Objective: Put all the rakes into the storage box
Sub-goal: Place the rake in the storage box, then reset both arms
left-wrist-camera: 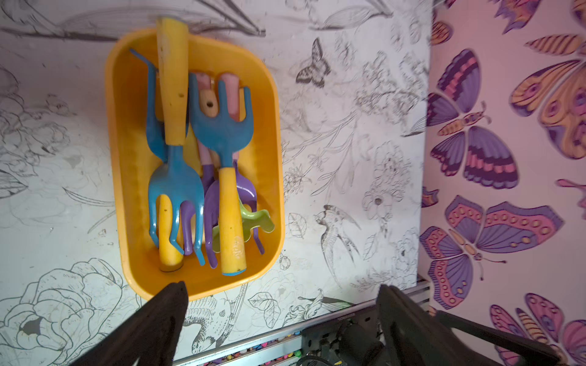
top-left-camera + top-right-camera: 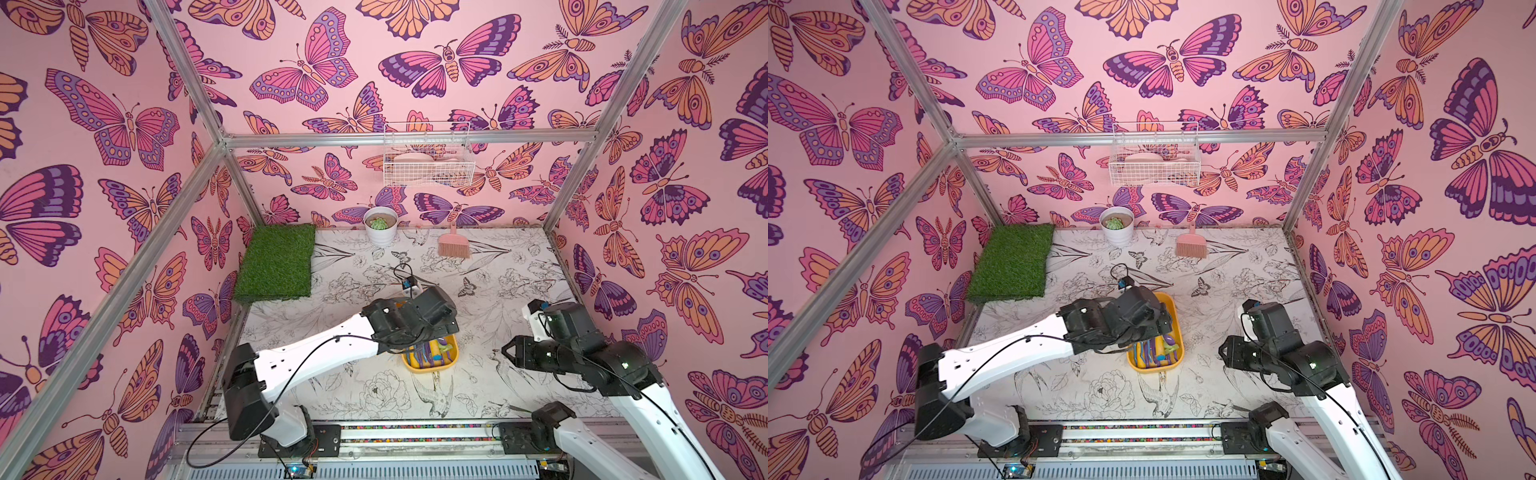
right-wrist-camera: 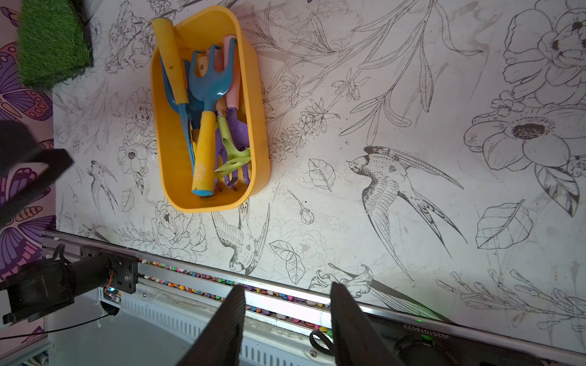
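rake (image 1: 173, 95) is being propped on crowded storage box (image 1: 122, 177) rim | left fingers (image 1: 158, 320) spread for clearance | right fingers (image 3: 222, 329) parted, empty

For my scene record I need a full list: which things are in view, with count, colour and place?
storage box: one, yellow, table middle.
rake: one, blue with yellow handle, in the box.
other toy tools: several, mixed colours, in the box.
grass mat: one, green, far left corner.
plant pot: one, white, by back wall.
brush: one, pink, beside the pot.
wire basket: one, white, on back wall.
table: one, white with black drawings.
left gripper: one, black, open, above the box.
right gripper: one, black, open, right of the box.
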